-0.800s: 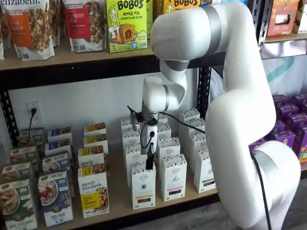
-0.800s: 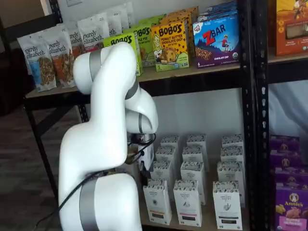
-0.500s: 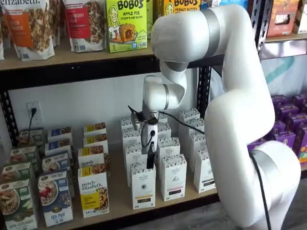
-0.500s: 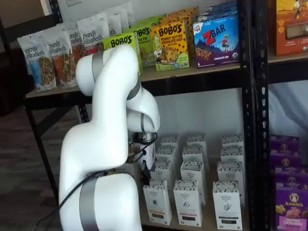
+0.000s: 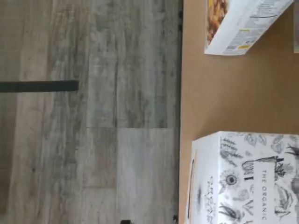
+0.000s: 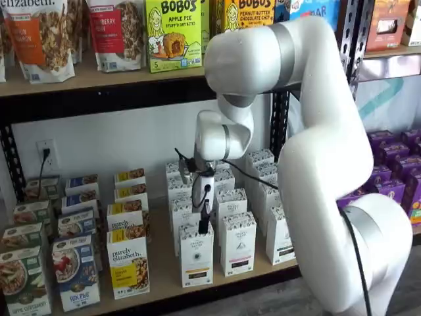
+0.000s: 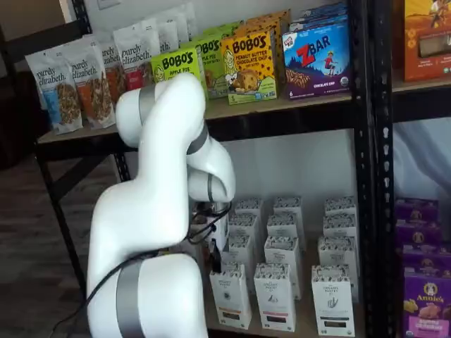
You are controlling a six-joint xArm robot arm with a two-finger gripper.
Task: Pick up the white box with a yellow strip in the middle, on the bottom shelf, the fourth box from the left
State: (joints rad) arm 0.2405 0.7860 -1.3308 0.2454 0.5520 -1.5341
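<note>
Where the gripper (image 6: 204, 226) hangs: in front of the white box (image 6: 196, 255), past the shelf edge.

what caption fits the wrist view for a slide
Speckled top of the white box on the tan bottom shelf, grey floor beyond its edge.

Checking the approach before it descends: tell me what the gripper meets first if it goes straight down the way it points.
Most likely the grey floor: in the wrist view the gripper hangs in front of the white box, out past the edge of the bottom shelf. Depth alignment is uncertain.
</note>
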